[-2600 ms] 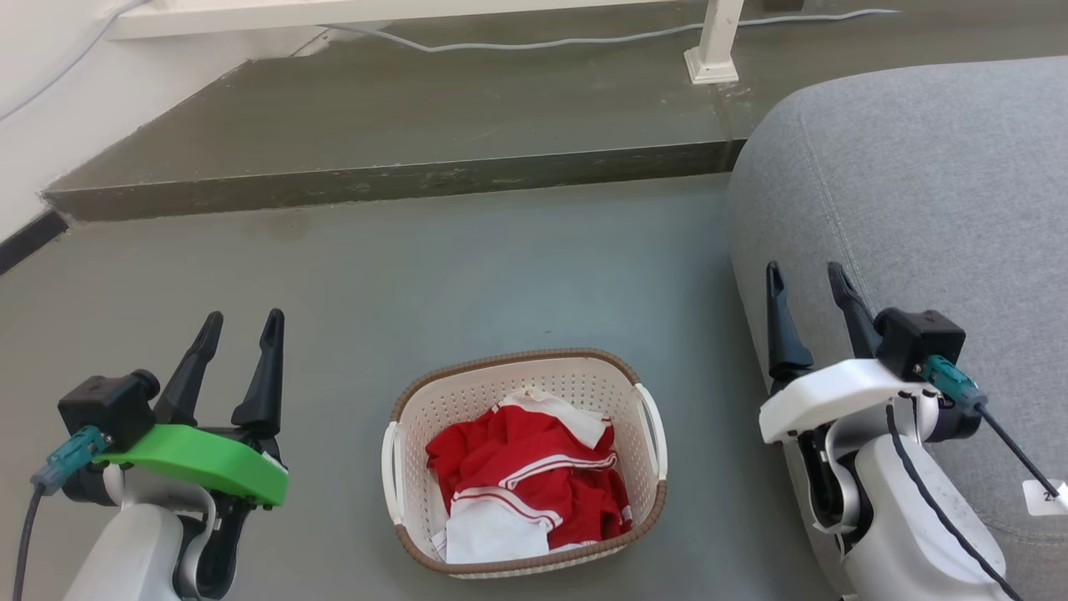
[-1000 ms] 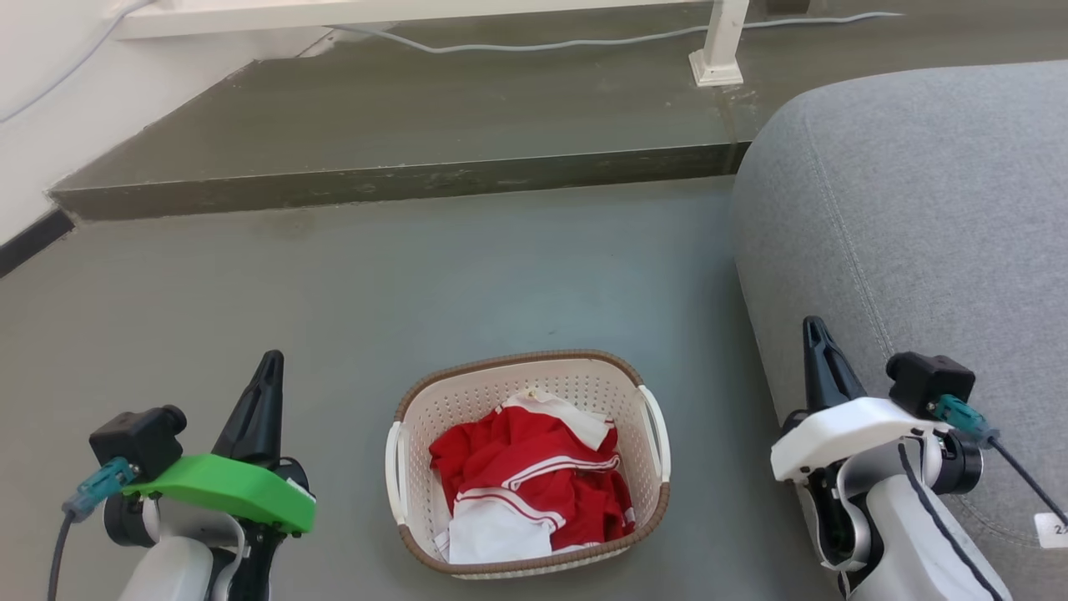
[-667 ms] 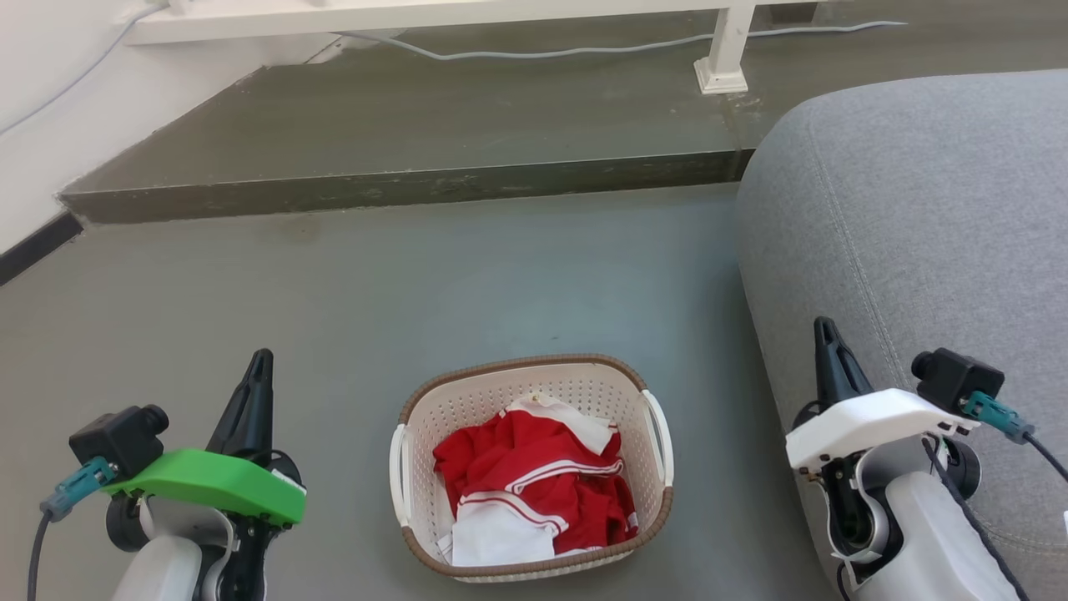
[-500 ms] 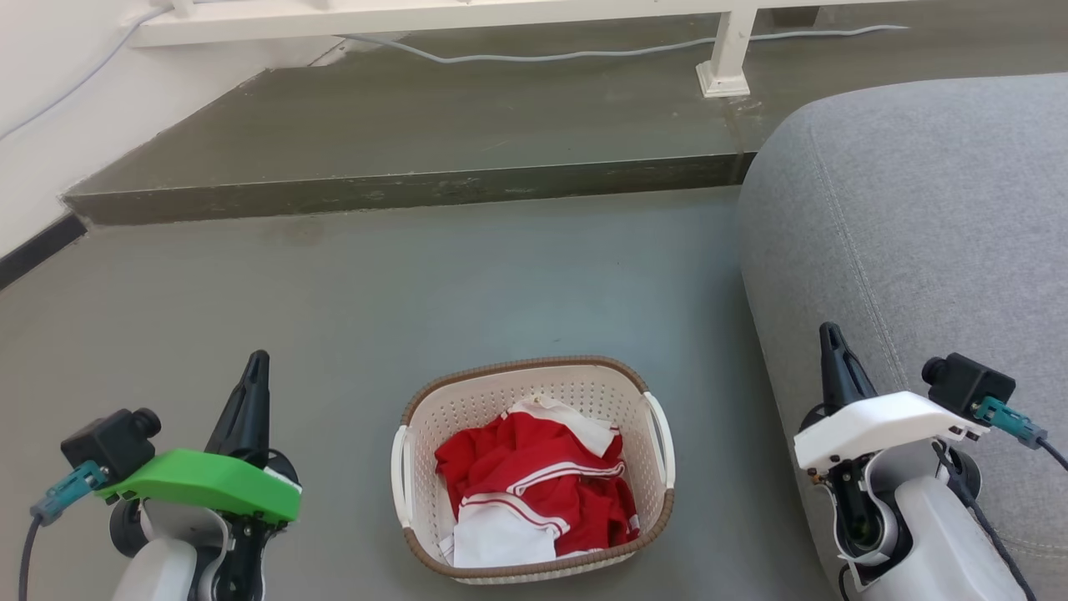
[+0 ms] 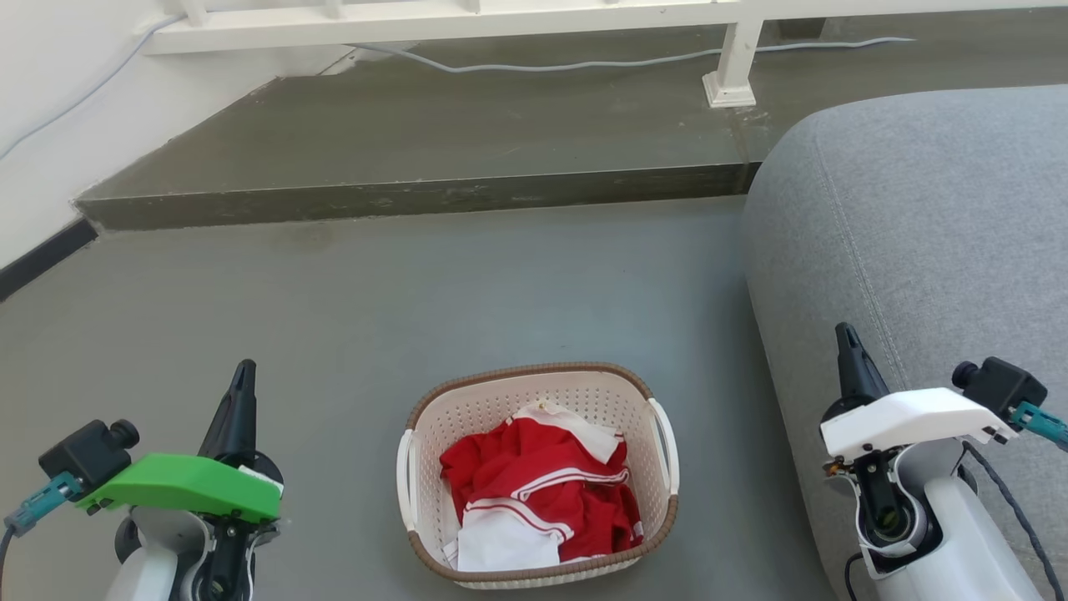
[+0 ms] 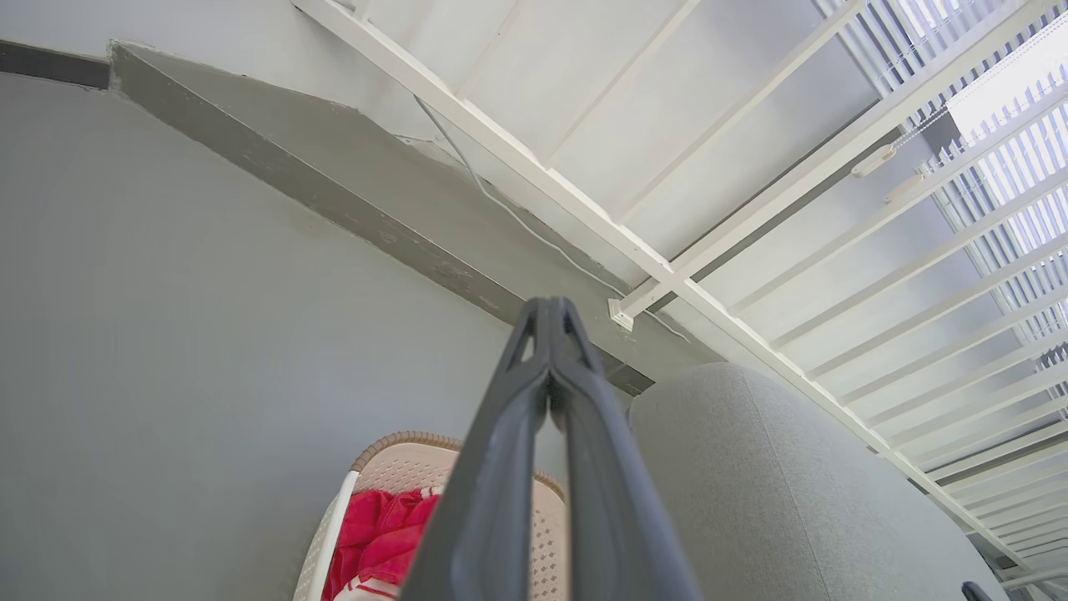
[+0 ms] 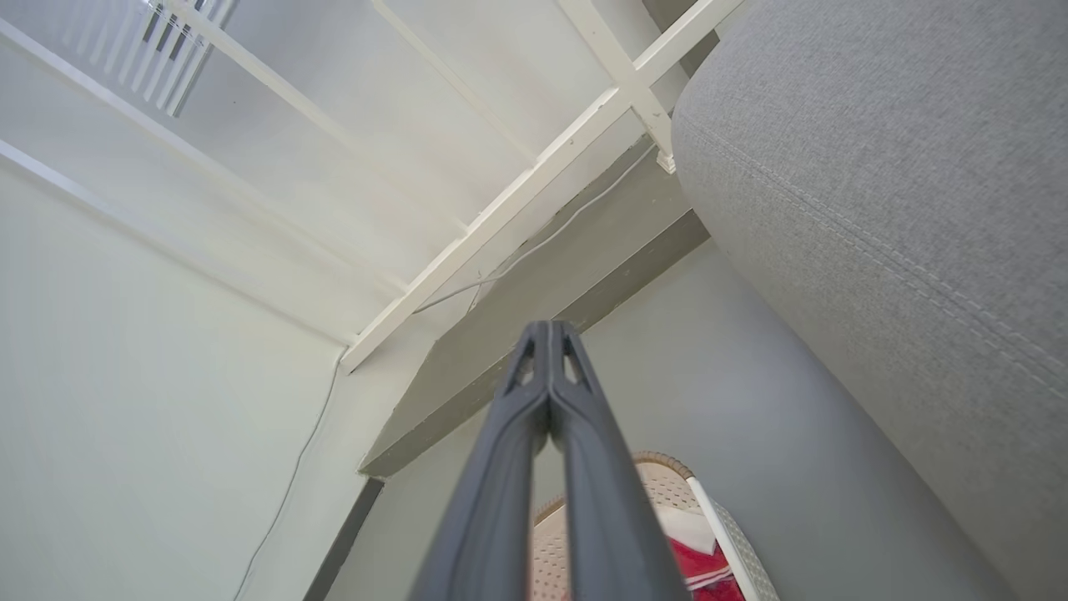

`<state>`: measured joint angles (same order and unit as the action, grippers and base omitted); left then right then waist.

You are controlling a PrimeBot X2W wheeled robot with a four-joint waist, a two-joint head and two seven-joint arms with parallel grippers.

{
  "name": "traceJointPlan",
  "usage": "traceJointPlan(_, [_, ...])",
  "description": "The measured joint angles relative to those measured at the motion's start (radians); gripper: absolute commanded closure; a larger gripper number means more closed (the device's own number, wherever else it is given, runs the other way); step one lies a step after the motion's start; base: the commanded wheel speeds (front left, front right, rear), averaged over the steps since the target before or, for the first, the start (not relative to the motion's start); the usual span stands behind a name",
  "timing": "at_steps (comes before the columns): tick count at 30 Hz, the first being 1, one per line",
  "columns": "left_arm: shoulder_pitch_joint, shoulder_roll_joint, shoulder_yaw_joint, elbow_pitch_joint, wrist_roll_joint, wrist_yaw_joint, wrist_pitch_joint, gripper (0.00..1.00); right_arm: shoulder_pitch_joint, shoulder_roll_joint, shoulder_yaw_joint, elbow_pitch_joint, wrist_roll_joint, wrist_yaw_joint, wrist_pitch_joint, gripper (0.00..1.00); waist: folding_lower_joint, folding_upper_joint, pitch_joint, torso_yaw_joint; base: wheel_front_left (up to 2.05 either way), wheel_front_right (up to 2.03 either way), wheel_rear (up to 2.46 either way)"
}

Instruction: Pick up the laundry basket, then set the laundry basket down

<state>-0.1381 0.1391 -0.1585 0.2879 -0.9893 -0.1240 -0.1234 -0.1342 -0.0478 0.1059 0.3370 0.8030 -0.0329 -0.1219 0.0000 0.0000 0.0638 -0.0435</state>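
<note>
The laundry basket (image 5: 534,392), cream-white with perforated walls, a brown rim and white side handles, sits on the grey floor at bottom centre, holding red and white clothes (image 5: 542,492). My left gripper (image 5: 242,376) is well to its left, fingers pressed together and empty. My right gripper (image 5: 847,338) is to its right, against the sofa, also shut on nothing. In the left wrist view the shut left gripper (image 6: 549,313) points past the basket (image 6: 400,455). In the right wrist view the basket (image 7: 676,484) lies below the shut right gripper (image 7: 546,334).
A grey sofa (image 5: 934,234) stands close on the right. A raised dark step (image 5: 417,196) crosses the floor ahead, with a white railing post (image 5: 730,58) and a cable (image 5: 584,63) on it. A white wall (image 5: 50,125) is at the left.
Both grippers went from open to shut and dropped lower and outward in the picture. The head camera has tilted, shifting the whole scene down a little. The basket has stayed on the floor.
</note>
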Motion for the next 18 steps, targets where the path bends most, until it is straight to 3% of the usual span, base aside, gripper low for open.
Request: traceJointPlan(18, [0.009, -0.023, 0.060, -0.002, -0.187, 0.000, 0.062, 1.00, 0.019, -0.001, -0.064, -0.012, 0.234, 0.044, 0.063, 1.00, 0.0000, 0.0000, -0.018, 0.013, 0.00, 0.00, 0.00])
